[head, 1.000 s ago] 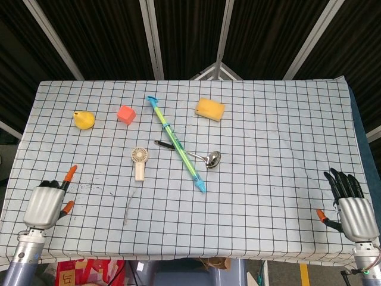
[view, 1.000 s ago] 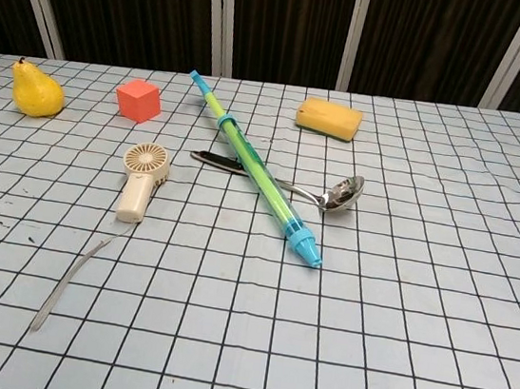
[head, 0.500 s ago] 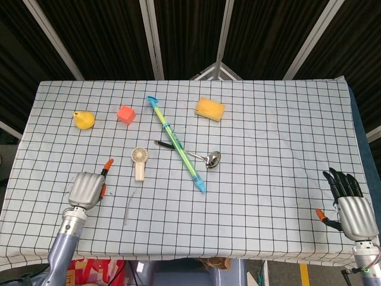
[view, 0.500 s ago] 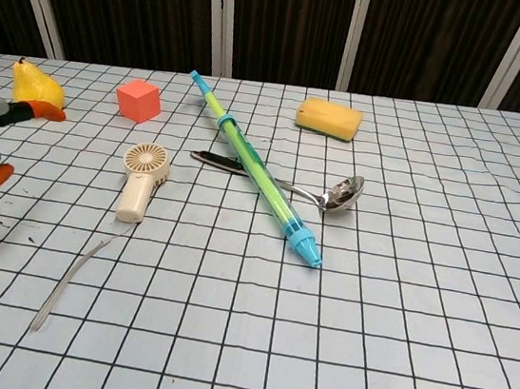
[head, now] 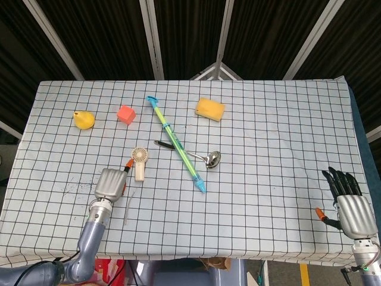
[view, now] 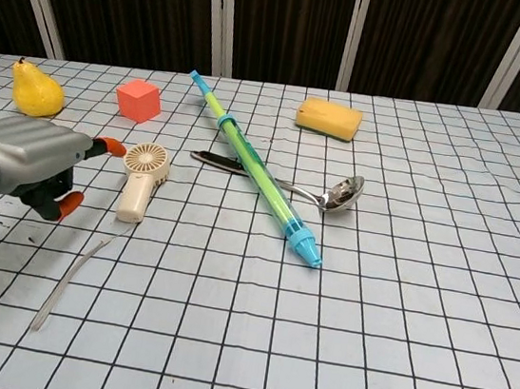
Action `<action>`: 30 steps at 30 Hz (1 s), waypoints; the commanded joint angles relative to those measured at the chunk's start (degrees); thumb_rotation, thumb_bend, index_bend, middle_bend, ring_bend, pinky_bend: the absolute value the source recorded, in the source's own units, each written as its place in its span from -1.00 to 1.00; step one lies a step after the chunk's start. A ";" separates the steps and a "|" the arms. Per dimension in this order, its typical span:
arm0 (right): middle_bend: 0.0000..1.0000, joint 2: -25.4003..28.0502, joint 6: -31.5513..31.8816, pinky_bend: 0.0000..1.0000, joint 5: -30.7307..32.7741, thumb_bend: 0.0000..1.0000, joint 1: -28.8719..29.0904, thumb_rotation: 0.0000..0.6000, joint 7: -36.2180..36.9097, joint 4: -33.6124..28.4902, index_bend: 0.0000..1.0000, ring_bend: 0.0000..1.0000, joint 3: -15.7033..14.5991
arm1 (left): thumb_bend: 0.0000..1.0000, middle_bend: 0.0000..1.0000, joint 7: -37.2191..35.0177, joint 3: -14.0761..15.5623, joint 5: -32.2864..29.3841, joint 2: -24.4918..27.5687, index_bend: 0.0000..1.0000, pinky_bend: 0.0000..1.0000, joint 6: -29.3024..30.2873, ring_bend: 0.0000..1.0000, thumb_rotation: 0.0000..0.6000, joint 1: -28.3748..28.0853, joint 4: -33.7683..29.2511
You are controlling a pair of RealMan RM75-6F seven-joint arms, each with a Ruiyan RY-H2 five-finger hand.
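- Since the earlier frames, the left hand (head: 111, 182) has travelled from the lower left edge of the desk (head: 280, 119) towards the centre; it now sits just left of the fan (head: 139, 162).
- Left hand holds nothing; its orange-tipped fingers (view: 110, 147) are apart, one tip close beside the fan's round head, whether touching I cannot tell.
- Fan lies left of centre, handle towards the lower edge, with a thin strip (head: 129, 206) below it.
- Right hand (head: 350, 208) rests at the lower right corner, dark fingers spread, empty.
- Pear (head: 83, 120) and cube (head: 125, 114) sit at upper left; syringe (head: 177, 144) crosses the ladle (head: 196, 157) mid-desk; sponge (head: 211, 109) lies above them.
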 commanded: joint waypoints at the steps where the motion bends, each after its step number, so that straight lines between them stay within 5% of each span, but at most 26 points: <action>1: -1.00 0.01 -0.03 -1.00 0.04 -0.44 0.02 1.00 -0.02 -0.04 -0.87 -1.00 0.01 | 0.45 0.82 0.15 0.68 -0.65 -0.67 -0.77 0.26 0.32 0.36 1.00 -0.75 0.60; 30: -1.00 0.03 0.05 -1.00 0.13 -0.44 0.05 1.00 -0.15 -0.13 -0.87 -1.00 -0.05 | 0.46 0.82 -1.37 3.74 -3.22 -2.91 -0.74 0.26 3.74 0.36 1.00 -5.01 2.63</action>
